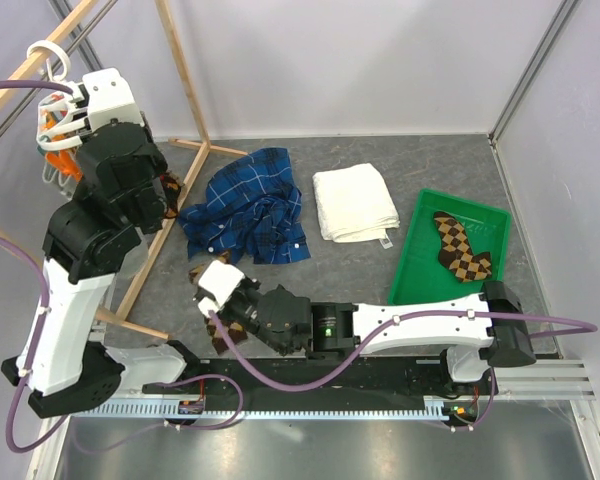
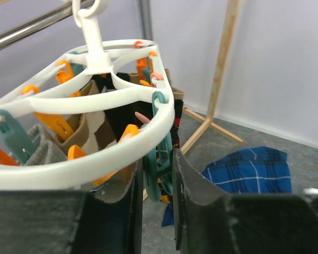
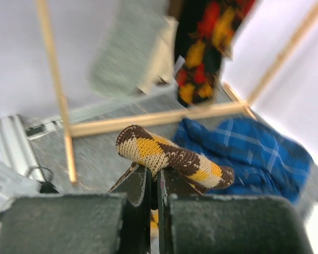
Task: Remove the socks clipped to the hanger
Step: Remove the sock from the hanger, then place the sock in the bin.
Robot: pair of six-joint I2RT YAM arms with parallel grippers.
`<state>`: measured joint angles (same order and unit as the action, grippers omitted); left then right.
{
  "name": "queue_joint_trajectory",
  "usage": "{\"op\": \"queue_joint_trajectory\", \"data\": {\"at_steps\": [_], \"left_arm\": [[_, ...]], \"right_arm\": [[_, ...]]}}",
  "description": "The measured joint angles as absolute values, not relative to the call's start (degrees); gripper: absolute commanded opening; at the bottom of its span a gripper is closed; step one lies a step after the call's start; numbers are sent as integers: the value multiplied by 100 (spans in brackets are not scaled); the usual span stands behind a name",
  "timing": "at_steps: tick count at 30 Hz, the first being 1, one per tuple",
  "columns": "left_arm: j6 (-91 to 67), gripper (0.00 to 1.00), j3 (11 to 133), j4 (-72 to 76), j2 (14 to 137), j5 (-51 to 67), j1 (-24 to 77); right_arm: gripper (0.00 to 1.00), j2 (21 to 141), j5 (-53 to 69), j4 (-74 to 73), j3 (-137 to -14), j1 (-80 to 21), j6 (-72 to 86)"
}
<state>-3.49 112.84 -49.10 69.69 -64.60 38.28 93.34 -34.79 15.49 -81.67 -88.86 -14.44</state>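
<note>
Grey table [image 1: 380, 165]; at its far-left rack [image 1: 185, 80] hangs the hanger [image 2: 95, 55], socks [image 2: 45, 153] clipped beneath; left gripper [image 2: 158, 169] straddles a teal peg [image 2: 160, 159], and I cannot tell whether it squeezes; right gripper [image 3: 153, 182] is clamped on a checkered sock [image 3: 169, 156]; a sideways shove could unhook the hanger.

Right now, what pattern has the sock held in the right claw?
The sock is brown with yellow-tan diamonds, an argyle knit; the right wrist view shows it best.

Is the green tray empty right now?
No, a brown-and-tan checkered sock lies inside the green tray.
</note>
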Motion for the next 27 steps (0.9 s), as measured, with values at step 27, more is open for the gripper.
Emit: {"op": "queue_joint_trajectory", "data": {"at_steps": [27], "left_arm": [[-198,77,7411,-3623,4904,-998,3833]], "right_arm": [[0,6154,-5347,-3000,-6818,-3938,777]]}}
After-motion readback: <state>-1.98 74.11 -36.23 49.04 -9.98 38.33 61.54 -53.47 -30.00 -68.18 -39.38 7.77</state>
